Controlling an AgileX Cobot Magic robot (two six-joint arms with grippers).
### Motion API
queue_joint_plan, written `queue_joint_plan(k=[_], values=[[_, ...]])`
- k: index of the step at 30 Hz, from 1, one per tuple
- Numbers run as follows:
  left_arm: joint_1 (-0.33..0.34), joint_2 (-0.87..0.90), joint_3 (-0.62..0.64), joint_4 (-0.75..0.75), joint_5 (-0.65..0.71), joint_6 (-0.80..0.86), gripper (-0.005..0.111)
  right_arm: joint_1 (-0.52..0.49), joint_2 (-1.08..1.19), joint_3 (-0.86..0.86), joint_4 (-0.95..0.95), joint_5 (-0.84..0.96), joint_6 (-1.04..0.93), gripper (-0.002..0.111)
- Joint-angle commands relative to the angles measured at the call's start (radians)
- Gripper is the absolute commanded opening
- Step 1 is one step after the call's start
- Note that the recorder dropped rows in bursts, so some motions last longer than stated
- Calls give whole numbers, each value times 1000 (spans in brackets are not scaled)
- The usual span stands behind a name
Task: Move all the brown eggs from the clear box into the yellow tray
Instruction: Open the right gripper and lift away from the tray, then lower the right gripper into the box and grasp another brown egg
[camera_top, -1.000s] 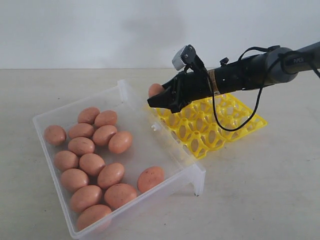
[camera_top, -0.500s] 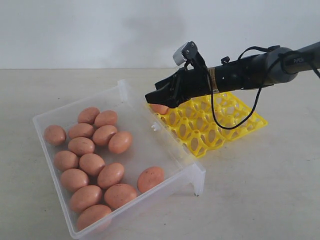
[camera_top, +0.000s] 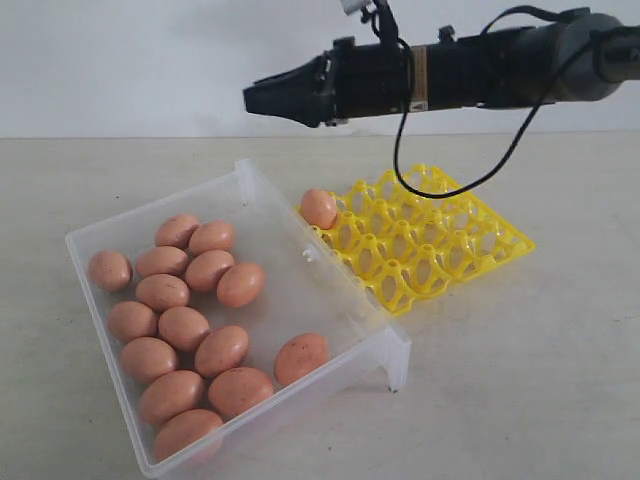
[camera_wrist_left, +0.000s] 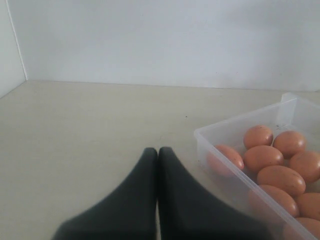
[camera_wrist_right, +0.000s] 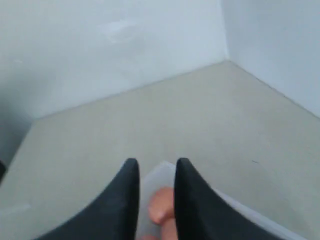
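Check the right gripper (camera_top: 250, 100) first. It hangs in the air, well above the desk (camera_top: 520, 380), with its jaws a narrow gap apart and holding nothing. The right wrist view confirms the gap between the two fingers (camera_wrist_right: 131, 175).

Locate the tray egg (camera_top: 319, 208) below this gripper, back from the tips toward the wrist. It sits in the corner cup of the yellow tray (camera_top: 470, 250), on the side next to the clear box (camera_top: 330, 295). The rest of the tray extends under the arm, behind the gripper.

The clear box lies below the gripper's tips and ahead of them, just beside the tray. Count fifteen brown eggs (camera_top: 184, 328) in it. Most are packed close together in the half away from the tray, and one lone egg (camera_top: 301, 358) lies apart from them, nearer the tray side.

The left gripper (camera_wrist_left: 158, 151) is outside the exterior view. In its wrist view you see the fingers pressed together with nothing between them, well above the desk. The clear box with its brown eggs stands ahead of this gripper and off to one side
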Motion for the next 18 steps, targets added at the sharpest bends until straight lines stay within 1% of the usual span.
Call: queue_joint_plan(k=[1,5,7,8,10,11,12,13,14,15,16,17,18], values=[[-3,-3,-4,-5,0,1,-4,129,-47,-5,-81,3,71,-1],[-3,-3,-4,-5,0,1,-4,236,-47,-5,-258,172,24,0],[-3,-3,-4,-5,0,1,-4,272,-48,-3,-258,291,20,0],[-3,-3,-4,-5,0,1,-4,288,-48,-3,-258,371,20,0],[-3,-3,-4,-5,0,1,-4,328,-59,-3,-258,599,36,0],[-3,-3,-4,-5,0,1,-4,353,-61,-3,-258,760,39,0],[-3,-3,-4,-5,0,1,-4,404,-68,-3,-258,1094,9,0],[-3,-3,-4,-5,0,1,-4,429,-68,-3,-258,1287,-27,0],[-3,-3,-4,-5,0,1,-4,478,-66,-3,-258,1594,-212,0],[-3,-3,-4,-5,0,1,-4,492,-62,-3,-258,1667,-314,0],[-3,-3,-4,-5,0,1,-4,502,-74,-3,-56,1701,-562,0],[-3,-3,-4,-5,0,1,-4,502,-88,-5,135,1695,-710,0],[-3,-3,-4,-5,0,1,-4,502,-111,-16,543,1703,-994,0]])
